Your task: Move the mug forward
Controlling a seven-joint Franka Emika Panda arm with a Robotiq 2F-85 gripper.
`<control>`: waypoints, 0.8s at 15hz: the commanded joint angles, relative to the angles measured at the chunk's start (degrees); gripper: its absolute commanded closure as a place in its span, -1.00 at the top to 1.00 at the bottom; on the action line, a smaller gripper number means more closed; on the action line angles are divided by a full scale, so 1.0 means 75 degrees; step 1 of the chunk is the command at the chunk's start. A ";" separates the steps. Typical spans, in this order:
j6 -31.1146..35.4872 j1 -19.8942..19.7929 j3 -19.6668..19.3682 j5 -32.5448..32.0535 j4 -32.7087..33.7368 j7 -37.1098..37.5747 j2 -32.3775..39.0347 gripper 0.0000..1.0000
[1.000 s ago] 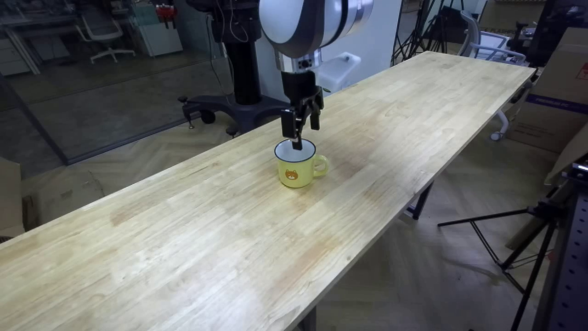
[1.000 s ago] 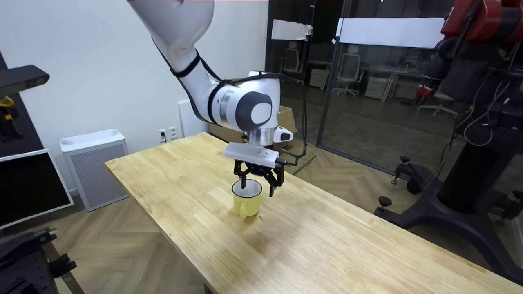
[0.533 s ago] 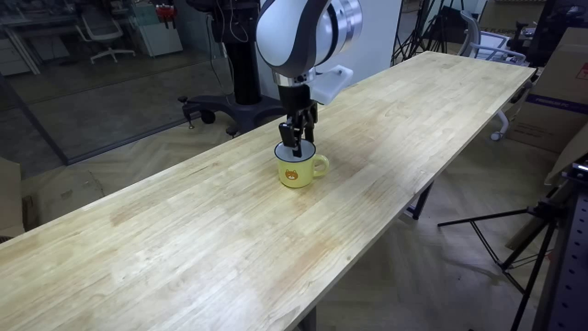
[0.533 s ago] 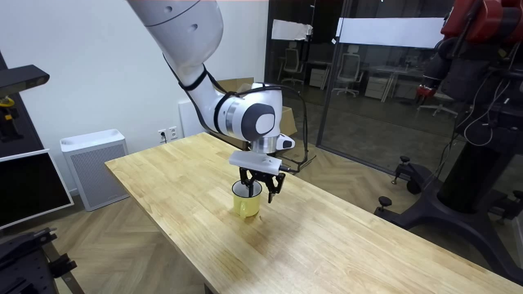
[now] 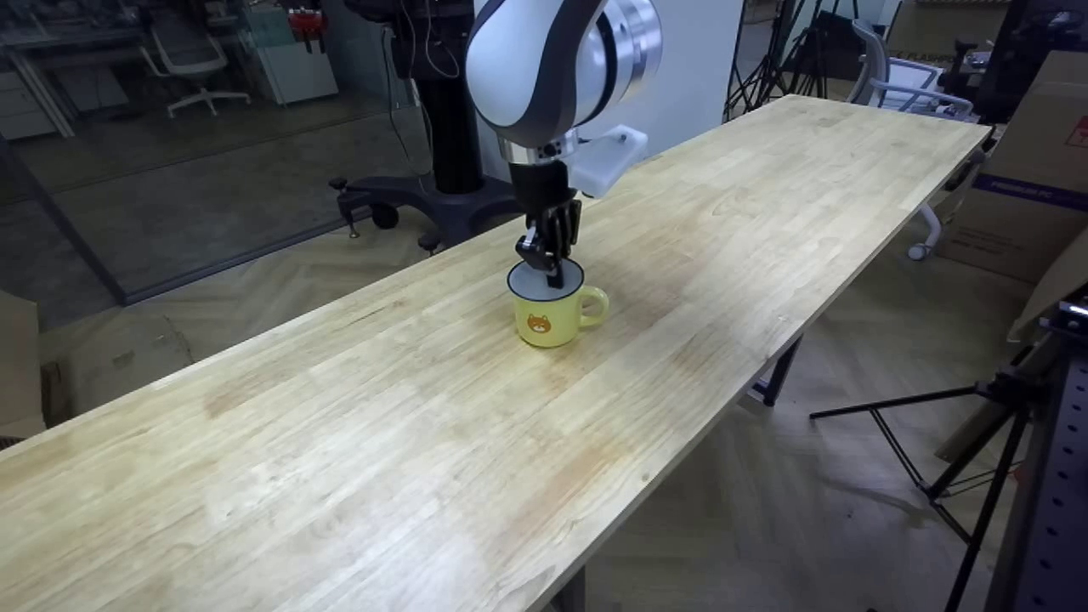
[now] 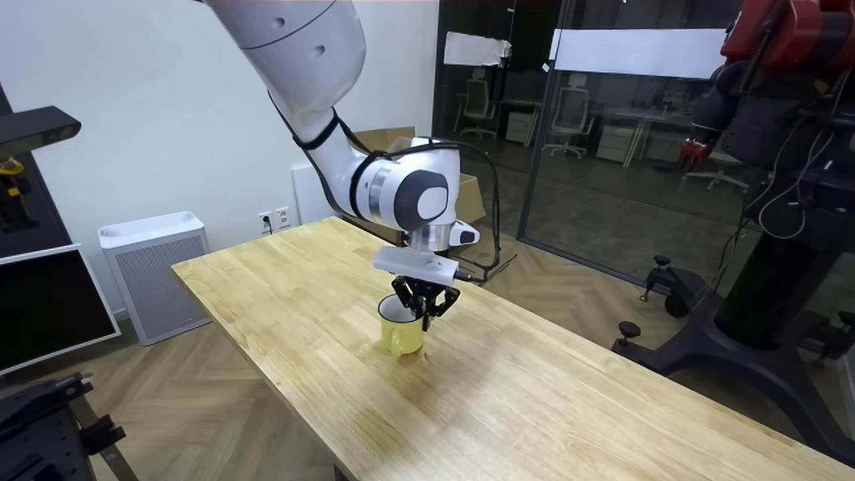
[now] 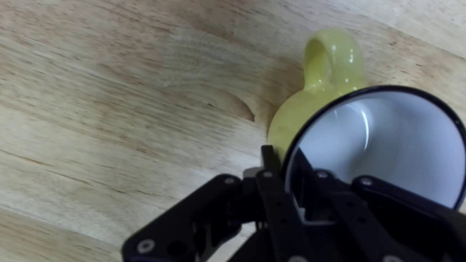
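The yellow mug stands upright on the wooden table in both exterior views. It is white inside, has a dark rim and carries a small animal face; its loop handle points up the picture in the wrist view. My gripper has closed across the mug's wall at the rim, one finger inside the cup and the other against the outside. From an exterior view, the gripper grips the side of the mug away from the near table edge. The mug's base rests on the tabletop.
The long wooden table has edges on both sides. Behind it stands a dark wheeled robot base. A white air purifier and a tripod stand on the floor off the table.
My gripper has come down to the mug, one finger dipping inside, and its fingers have drawn together on the wall. The mug has hardly shifted.
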 commanded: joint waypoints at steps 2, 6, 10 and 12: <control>-0.0372 -0.0123 0.0027 0.0165 -0.0294 0.0246 -0.0263 -0.96; -0.0256 -0.0242 -0.0069 0.0423 -0.0951 0.0505 -0.0646 -0.95; 0.0225 -0.0250 -0.0435 0.0508 -0.2064 0.1244 -0.1256 -0.95; 0.0552 -0.0188 -0.0654 0.0440 -0.2491 0.1619 -0.1454 -0.95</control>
